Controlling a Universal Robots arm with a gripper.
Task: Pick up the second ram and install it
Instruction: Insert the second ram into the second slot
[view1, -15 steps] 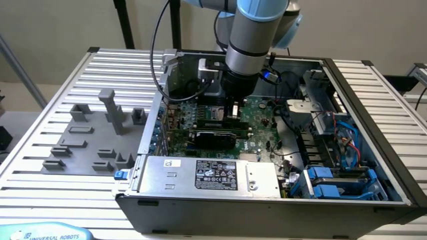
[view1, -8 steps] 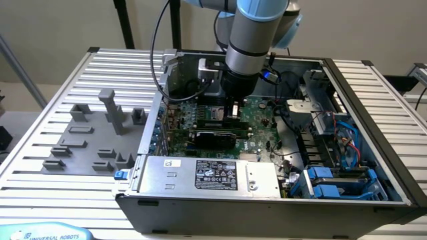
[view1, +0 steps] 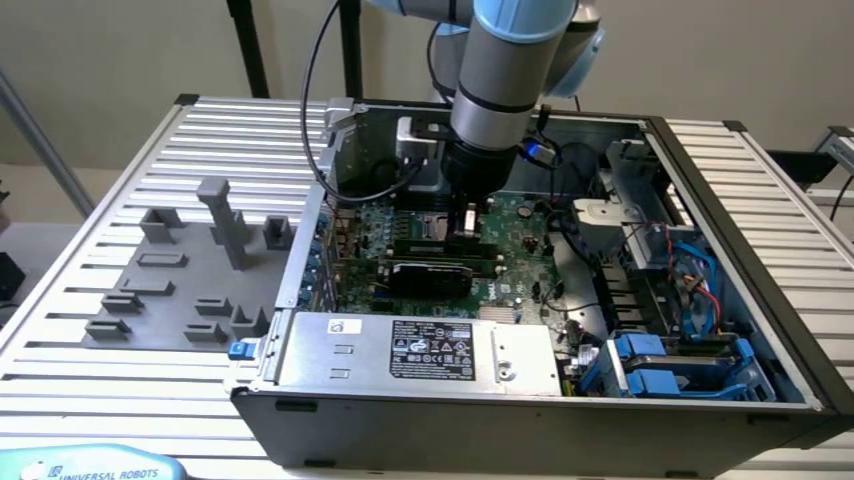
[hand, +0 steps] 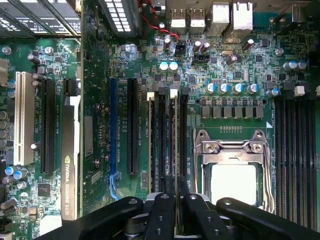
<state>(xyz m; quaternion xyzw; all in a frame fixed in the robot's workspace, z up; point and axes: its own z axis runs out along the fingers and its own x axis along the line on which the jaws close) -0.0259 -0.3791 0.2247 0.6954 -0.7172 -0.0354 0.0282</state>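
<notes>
In the wrist view the second ram (hand: 173, 140) shows edge-on as a thin strip running away from my gripper (hand: 176, 200). It stands in line with a memory slot on the green motherboard (hand: 220, 65), and a white latch sits at its far end. My black fingers (hand: 162, 212) are shut on its near end. A neighbouring slot (hand: 152, 145) has a white latch too. In the exterior view my gripper (view1: 467, 228) reaches straight down into the open computer case (view1: 747, 250), its tips at the board. I cannot tell how deep the stick sits in the slot.
An open CPU socket (hand: 235, 170) lies right beside the slots, with more memory slots (hand: 295, 150) beyond it. A graphics card (hand: 70, 170) stands on the other side. The power supply (view1: 414, 350) and drive bays (view1: 667, 365) fill the case front. Grey fixture blocks (view1: 187, 270) are on the exterior view's left.
</notes>
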